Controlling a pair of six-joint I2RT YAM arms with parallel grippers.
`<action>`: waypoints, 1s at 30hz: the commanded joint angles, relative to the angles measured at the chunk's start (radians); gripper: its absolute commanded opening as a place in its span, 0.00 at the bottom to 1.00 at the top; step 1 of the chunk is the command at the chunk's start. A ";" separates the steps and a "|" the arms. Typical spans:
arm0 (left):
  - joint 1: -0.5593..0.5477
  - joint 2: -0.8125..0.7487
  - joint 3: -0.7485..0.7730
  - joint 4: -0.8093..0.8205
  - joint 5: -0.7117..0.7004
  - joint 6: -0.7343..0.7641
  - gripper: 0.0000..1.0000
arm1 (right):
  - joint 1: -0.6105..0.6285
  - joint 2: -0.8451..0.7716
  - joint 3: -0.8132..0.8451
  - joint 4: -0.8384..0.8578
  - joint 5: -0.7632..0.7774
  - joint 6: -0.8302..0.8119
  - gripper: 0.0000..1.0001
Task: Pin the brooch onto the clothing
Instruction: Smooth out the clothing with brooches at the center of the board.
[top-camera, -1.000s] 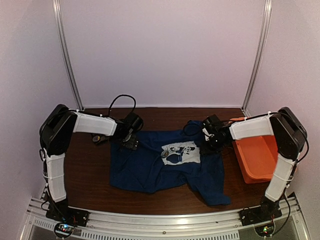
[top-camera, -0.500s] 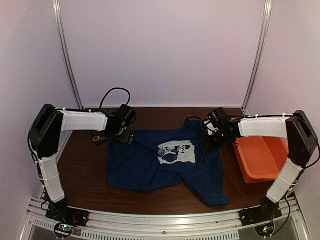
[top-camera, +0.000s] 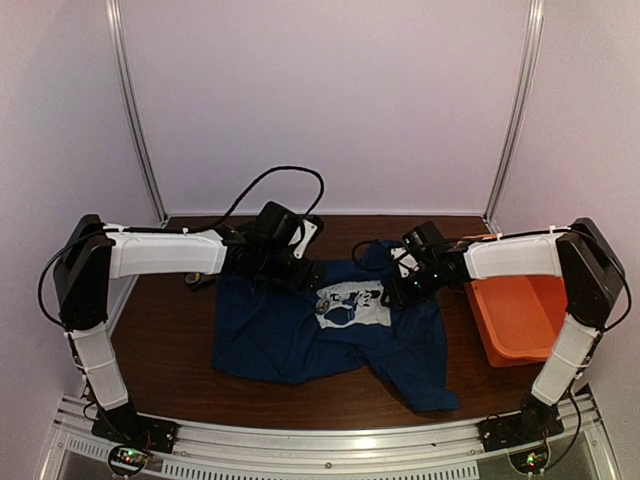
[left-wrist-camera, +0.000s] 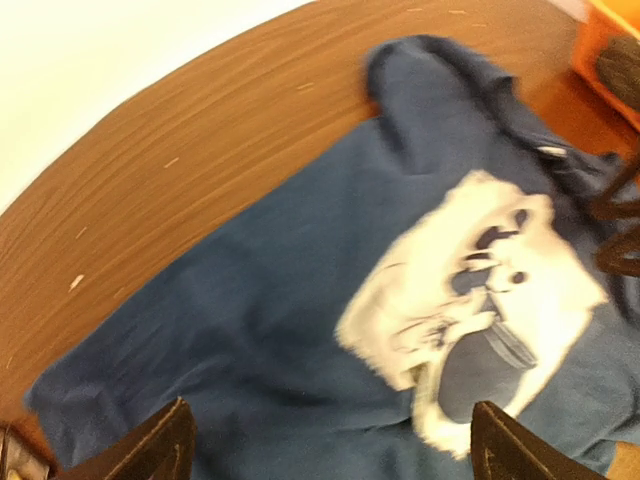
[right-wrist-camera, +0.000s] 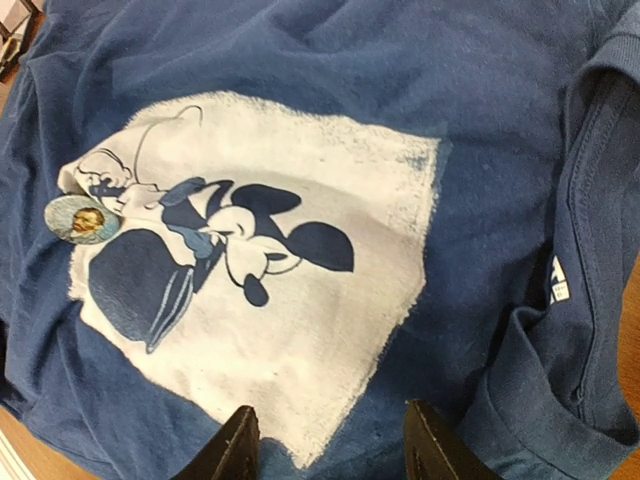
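Observation:
The navy T-shirt (top-camera: 290, 335) lies spread on the table, its white mouse print (top-camera: 355, 305) facing up. The brooch (right-wrist-camera: 82, 220), a small round silvery-grey badge, rests on the left edge of the print (right-wrist-camera: 270, 270); it also shows in the top view (top-camera: 326, 297). My left gripper (top-camera: 285, 268) hovers over the shirt's upper left part, open and empty. In its wrist view the gripper (left-wrist-camera: 330, 460) shows blurred shirt (left-wrist-camera: 250, 300) between its spread fingers. My right gripper (top-camera: 397, 290) is at the print's right edge, and it (right-wrist-camera: 330, 450) is open and empty just above the cloth.
An orange tub (top-camera: 520, 310) stands at the right edge of the table, and its corner shows in the left wrist view (left-wrist-camera: 600, 50). A small dark box (top-camera: 197, 278) lies on the wood left of the shirt. The back wall is close behind.
My left arm has swung right from the shirt's left end to over its back edge. My right gripper has shifted a little left toward the print. The brooch has stayed on the print.

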 joint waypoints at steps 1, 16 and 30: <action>-0.052 0.085 0.065 0.139 0.156 0.144 0.98 | -0.010 -0.043 -0.035 0.068 -0.035 0.022 0.52; -0.130 0.336 0.286 0.091 0.188 0.249 0.98 | -0.079 -0.323 -0.227 0.099 0.069 0.139 0.56; 0.169 -0.035 0.028 -0.019 -0.078 -0.225 0.98 | -0.085 -0.356 -0.222 0.093 0.045 0.113 0.73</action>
